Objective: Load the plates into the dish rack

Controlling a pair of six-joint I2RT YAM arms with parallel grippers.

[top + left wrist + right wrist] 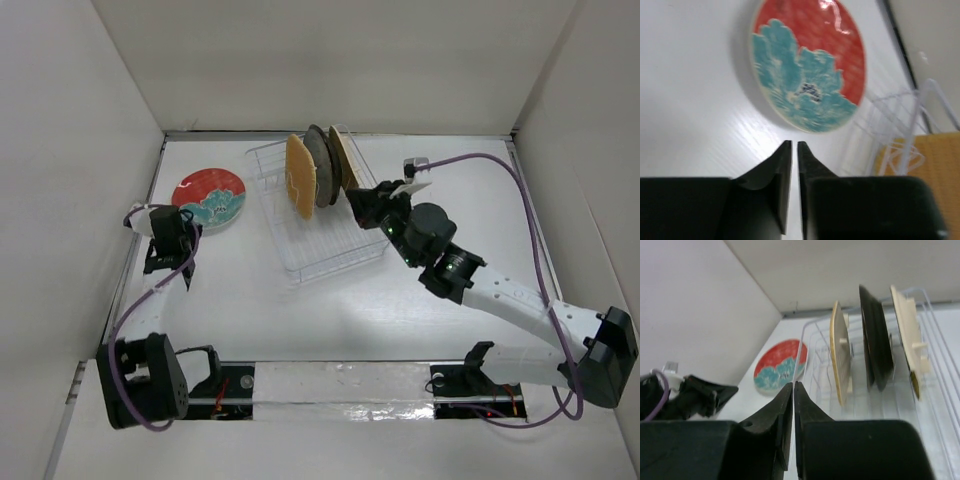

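Note:
The clear dish rack [330, 245] stands mid-table. Four plates stand on edge in it: an orange-yellow one [300, 177], two dark ones [322, 166] and a pale cream-yellow one [345, 158]. The right wrist view shows the same four: orange-yellow [840, 352], two dark [875, 340], cream [907, 330]. The red plate with teal pattern [208, 198] lies flat left of the rack. My left gripper [183, 222] is shut and empty just short of it [807, 65]. My right gripper [353, 200] is shut at the rack's right side. No other plate is in view.
White walls close in the table on the left, back and right. The rack's wire rim [905, 115] and the orange-yellow plate [935, 160] show right of my left gripper. A thin rack wire [801, 357] lines up with my right jaws' gap.

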